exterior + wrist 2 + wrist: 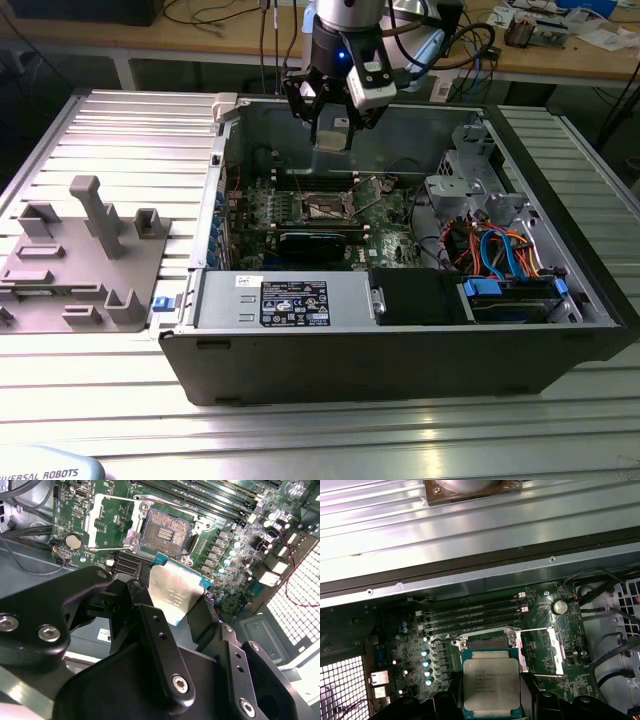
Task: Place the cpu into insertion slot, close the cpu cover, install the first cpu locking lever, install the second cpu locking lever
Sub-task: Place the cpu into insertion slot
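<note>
Above the open insertion slot (166, 530), our jaws grip the cpu (175, 596) by its edges; we judge it best lowered level, corners aligned, never forced.

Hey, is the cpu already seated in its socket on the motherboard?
No, the gripper holds the cpu clear of the board, and the insertion slot shows bare contacts.

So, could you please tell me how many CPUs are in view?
1: the cpu, held by the end effector, not yet in the empty insertion slot. Others may be hidden elsewhere in the case.
</note>
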Available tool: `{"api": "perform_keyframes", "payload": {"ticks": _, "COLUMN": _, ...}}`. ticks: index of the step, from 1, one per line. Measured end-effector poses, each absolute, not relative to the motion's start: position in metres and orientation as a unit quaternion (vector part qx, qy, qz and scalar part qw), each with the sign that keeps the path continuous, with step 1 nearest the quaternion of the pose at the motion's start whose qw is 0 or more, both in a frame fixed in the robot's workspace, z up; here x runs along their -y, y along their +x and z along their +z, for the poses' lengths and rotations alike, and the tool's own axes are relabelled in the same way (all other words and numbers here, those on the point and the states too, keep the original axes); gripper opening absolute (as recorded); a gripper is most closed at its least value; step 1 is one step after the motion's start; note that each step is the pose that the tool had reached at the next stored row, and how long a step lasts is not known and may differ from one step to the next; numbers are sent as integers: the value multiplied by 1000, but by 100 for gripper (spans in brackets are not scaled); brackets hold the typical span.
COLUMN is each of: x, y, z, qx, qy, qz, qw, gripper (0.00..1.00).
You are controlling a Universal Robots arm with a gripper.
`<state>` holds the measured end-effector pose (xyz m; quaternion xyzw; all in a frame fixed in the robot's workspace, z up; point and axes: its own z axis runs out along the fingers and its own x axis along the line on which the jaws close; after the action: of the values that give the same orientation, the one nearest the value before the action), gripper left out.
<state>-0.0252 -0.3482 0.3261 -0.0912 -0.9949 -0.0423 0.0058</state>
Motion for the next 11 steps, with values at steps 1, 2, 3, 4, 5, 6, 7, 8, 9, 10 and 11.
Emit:
{"api": "perform_keyframes", "payload": {"ticks": 1, "x": 348, "y": -25, "z": 326, "qx": 995, "qy": -92, "qz": -42, "qw": 6, "gripper": 54}}
{"api": "perform_keyframes", "payload": {"ticks": 2, "x": 348, "y": -25, "z": 326, "qx": 995, "qy": -92, "qz": -42, "qw": 6, "gripper": 54}}
{"api": "perform_keyframes", "payload": {"ticks": 3, "x": 348, "y": -25, "z": 326, "qx": 995, "qy": -93, "qz": -42, "qw": 6, "gripper": 54}}
{"api": "perform_keyframes", "payload": {"ticks": 4, "x": 348, "y": -25, "z": 326, "qx": 995, "qy": -94, "qz": -42, "qw": 6, "gripper": 54}}
{"api": "perform_keyframes", "payload": {"ticks": 5, "x": 348, "y": -25, "z": 326, "qx": 995, "qy": -94, "qz": -42, "qw": 6, "gripper": 54}}
{"api": "perform_keyframes", "payload": {"ticks": 6, "x": 348, "y": -25, "z": 326, "qx": 995, "qy": -94, "qz": -42, "qw": 6, "gripper": 54}}
{"api": "perform_keyframes", "payload": {"ticks": 7, "x": 348, "y": -25, "z": 326, "qx": 995, "qy": -95, "qz": -42, "qw": 6, "gripper": 54}}
{"api": "perform_keyframes", "payload": {"ticks": 8, "x": 348, "y": -25, "z": 326, "qx": 995, "qy": -95, "qz": -42, "qw": 6, "gripper": 54}}
{"api": "perform_keyframes", "payload": {"ticks": 9, "x": 348, "y": -25, "z": 326, "qx": 994, "qy": -96, "qz": -42, "qw": 6, "gripper": 54}}
{"api": "perform_keyframes", "payload": {"ticks": 10, "x": 348, "y": -25, "z": 326, "qx": 994, "qy": -96, "qz": -42, "qw": 6, "gripper": 54}}
{"api": "perform_keyframes", "payload": {"ticks": 11, "x": 348, "y": -25, "z": 326, "qx": 994, "qy": -97, "qz": -42, "qw": 6, "gripper": 54}}
